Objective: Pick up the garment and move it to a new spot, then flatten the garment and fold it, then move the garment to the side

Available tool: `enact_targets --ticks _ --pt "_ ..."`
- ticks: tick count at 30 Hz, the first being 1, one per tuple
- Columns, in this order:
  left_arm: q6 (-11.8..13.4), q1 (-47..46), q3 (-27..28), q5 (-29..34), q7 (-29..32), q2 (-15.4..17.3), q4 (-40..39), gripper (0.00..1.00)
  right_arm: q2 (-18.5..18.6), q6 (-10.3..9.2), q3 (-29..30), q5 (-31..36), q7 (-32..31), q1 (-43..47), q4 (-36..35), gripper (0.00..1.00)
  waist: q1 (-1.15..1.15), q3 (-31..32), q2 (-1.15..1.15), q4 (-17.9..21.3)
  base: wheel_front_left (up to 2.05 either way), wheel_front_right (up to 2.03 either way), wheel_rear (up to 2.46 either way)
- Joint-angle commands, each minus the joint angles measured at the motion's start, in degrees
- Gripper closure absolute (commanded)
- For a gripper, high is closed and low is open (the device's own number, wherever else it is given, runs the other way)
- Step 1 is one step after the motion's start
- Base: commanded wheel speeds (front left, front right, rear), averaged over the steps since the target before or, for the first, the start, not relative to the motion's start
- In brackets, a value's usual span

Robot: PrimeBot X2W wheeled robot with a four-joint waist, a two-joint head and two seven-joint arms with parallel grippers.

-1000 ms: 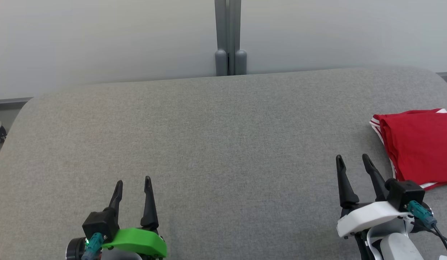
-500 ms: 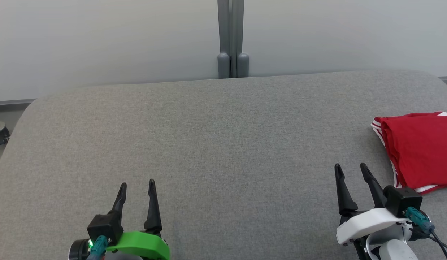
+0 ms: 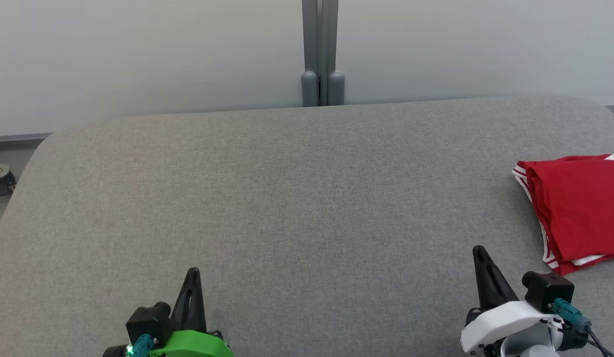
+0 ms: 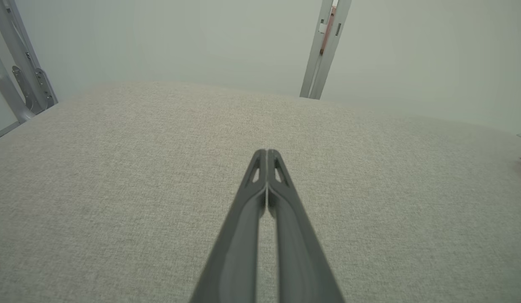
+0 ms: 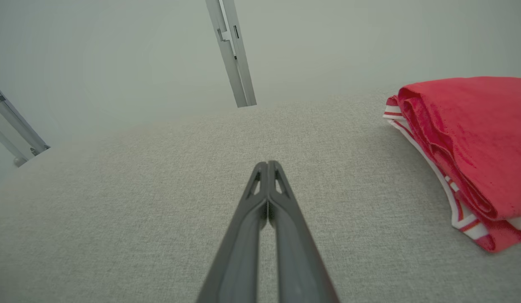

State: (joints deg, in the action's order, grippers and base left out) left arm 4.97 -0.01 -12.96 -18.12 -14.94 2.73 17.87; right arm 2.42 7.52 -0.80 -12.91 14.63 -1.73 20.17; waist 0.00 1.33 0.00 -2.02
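The garment [image 3: 580,208] is a red piece with white striped trim, folded into a neat stack at the right edge of the grey padded table [image 3: 287,198]; in the right wrist view the garment [image 5: 471,147] lies to the right of the fingers. My right gripper [image 3: 479,250] sits low at the lower right, left of the garment and apart from it, shut with nothing in it [image 5: 267,164]. My left gripper [image 3: 193,271] is at the lower left over bare fabric, also shut and empty [image 4: 267,152].
A grey metal post [image 3: 319,54] stands behind the table's far edge against a pale wall. A small metal fitting [image 3: 2,181] shows off the table's left edge. Another metal frame [image 4: 20,75] stands at the table's far left.
Both grippers have gone from open to shut and drawn back toward the bottom of the head view. The garment has stayed put; the camera shifted slightly.
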Motion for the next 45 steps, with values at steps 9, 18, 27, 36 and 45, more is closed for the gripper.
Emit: enact_targets --ticks 9,18,27,36,45 --pt "-1.5 -1.2 2.5 -10.4 2.6 0.3 -1.3 1.00 0.2 0.00 1.2 -10.8 -2.8 -1.4 -1.3 1.00 0.00 -0.1 0.00 0.2 0.00 0.00 0.00" --pt "-2.8 -2.0 4.4 -18.7 4.8 0.5 -1.8 1.00 0.2 -0.01 1.9 -19.5 -5.1 -1.9 -2.0 1.00 0.00 -0.2 0.00 0.3 0.00 0.00 0.00" --pt "-4.0 -2.7 6.1 -26.0 6.7 0.6 -2.1 1.00 0.3 -0.01 2.6 -27.1 -7.1 -2.3 -2.5 1.00 0.00 -0.3 0.00 0.4 0.00 0.00 0.00" --pt "-5.1 -3.3 7.7 -32.8 8.5 0.8 -2.5 1.00 0.3 -0.01 3.3 -34.2 -9.1 -2.8 -3.0 1.00 0.00 -0.4 0.00 0.6 0.00 0.00 0.00" --pt "-6.1 -3.9 9.1 -38.8 10.1 0.9 -2.8 1.00 0.3 -0.01 3.8 -40.5 -10.8 -3.2 -3.4 1.00 0.00 -0.5 0.00 0.7 0.00 0.00 0.00"
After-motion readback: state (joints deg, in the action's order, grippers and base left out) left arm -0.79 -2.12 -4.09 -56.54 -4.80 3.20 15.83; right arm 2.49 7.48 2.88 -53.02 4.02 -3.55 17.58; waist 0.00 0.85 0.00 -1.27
